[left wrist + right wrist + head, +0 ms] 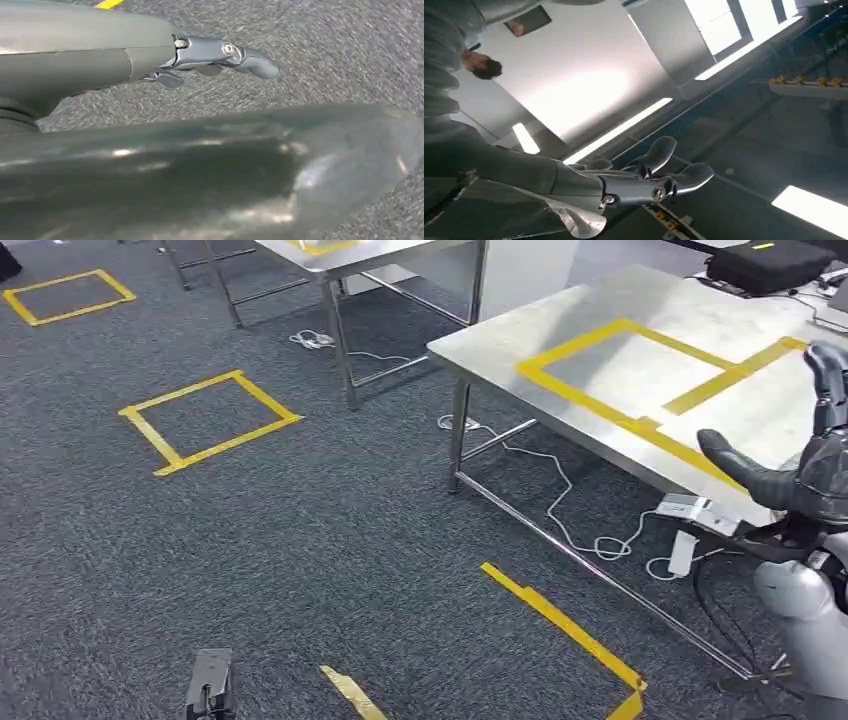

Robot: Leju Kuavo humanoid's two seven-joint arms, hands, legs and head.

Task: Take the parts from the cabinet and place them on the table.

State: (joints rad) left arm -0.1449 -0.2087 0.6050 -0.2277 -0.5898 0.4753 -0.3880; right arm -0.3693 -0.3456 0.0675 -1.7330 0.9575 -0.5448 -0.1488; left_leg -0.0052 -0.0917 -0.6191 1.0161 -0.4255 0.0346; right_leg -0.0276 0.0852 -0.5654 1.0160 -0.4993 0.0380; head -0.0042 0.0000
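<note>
Parts are nowhere we are seeing yet; we are facing the bench [640,300], ahead and right. Our right robot hand [800,455] is nearer it, raised and released; our left robot hand [220,55] is hanging released.

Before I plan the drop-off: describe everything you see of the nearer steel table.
The nearer steel table has a brushed, reflective metal top marked with yellow tape rectangles, and thin metal legs joined by low rails. It stands on grey carpet; white cables lie beneath it. The right hand hovers at its edge.
</note>
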